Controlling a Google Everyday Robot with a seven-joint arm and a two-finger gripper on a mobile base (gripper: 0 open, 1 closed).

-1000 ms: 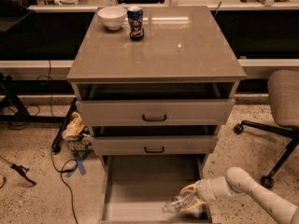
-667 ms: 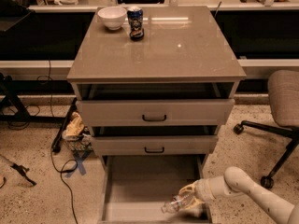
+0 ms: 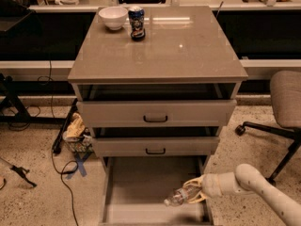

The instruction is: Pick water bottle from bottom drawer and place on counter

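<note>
Since the view from a moment before, the scene has changed very little: the water bottle and the gripper sit a touch higher over the bottom drawer (image 3: 136, 182), and the arm's bend has shifted slightly to the right

Left of the bottom drawer, a yellowish bundle (image 3: 75, 128) lies on the speckled floor among dark cables. Above the drawer, on the back left part of the counter (image 3: 188, 55), a white bowl (image 3: 113, 17) stands just beside a dark blue can (image 3: 137, 22). Between the counter and the bottom drawer, two grey drawers with black handles (image 3: 155, 113) are each pulled out a little.

The bottom drawer is pulled out wide, its flat grey floor bare on the left. Over its right front part lies the water bottle (image 3: 178, 197), nearly level, its cap end pointing left and a little down. It is clear and crinkled, with glints along its body. It is held clear of the drawer floor.

The gripper (image 3: 194, 193) reaches in over the drawer's right wall, its pale fingers clamped around the bottle's thick end. The white arm (image 3: 254, 185) runs off to the lower right. Right of the drawer stands a grey office chair (image 3: 284, 102)
</note>
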